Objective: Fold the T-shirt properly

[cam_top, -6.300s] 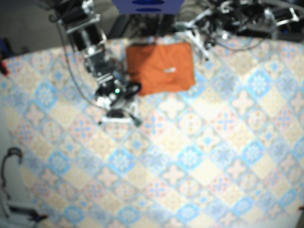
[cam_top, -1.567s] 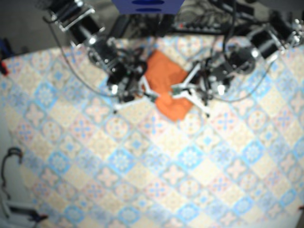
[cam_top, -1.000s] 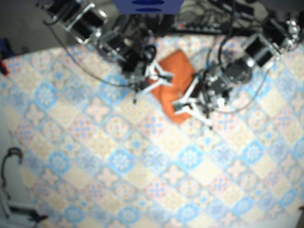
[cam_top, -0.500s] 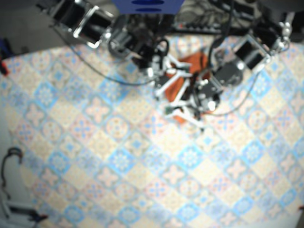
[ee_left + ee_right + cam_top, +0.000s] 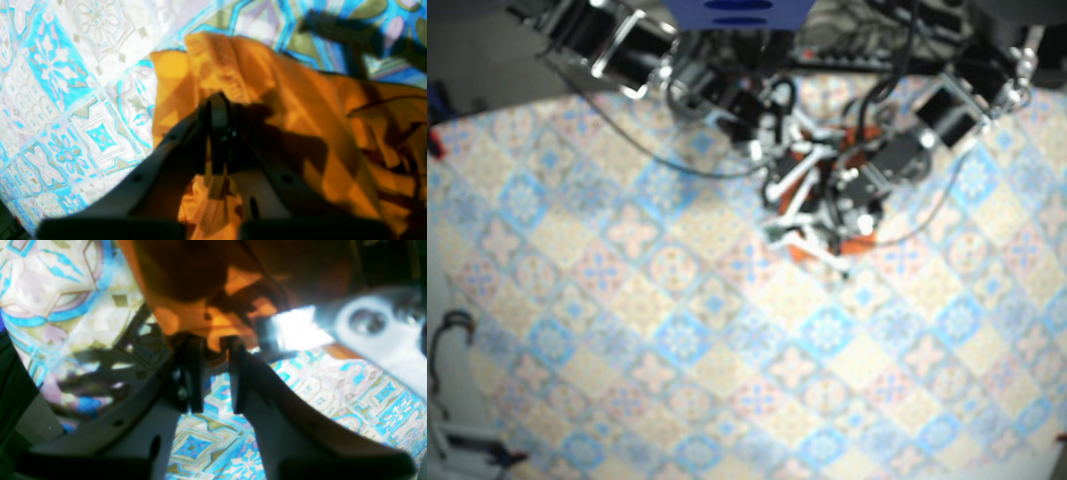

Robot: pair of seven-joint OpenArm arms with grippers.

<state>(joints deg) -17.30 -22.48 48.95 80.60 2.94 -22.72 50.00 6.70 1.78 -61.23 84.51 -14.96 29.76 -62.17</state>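
Note:
The orange T-shirt (image 5: 801, 250) lies bunched at the back middle of the table, mostly hidden under both arms. In the left wrist view the T-shirt (image 5: 283, 100) is crumpled, and my left gripper (image 5: 217, 133) is shut on a fold of it. In the right wrist view my right gripper (image 5: 213, 350) is part open at the edge of the T-shirt (image 5: 186, 290). From above, the left gripper (image 5: 812, 240) comes in from the right and the right gripper (image 5: 787, 195) from the left, almost touching.
The patterned tablecloth (image 5: 677, 330) covers the whole table. Cables and gear (image 5: 877, 30) crowd the back edge beside a blue object (image 5: 737, 12). A cable loop (image 5: 449, 330) lies at the left edge. The left arm's white body (image 5: 367, 323) passes close to the right gripper.
The shirt, flat and folded at first, has been lifted and bunched. Both grippers have closed in on each other over it, and the arms now cover most of the cloth.

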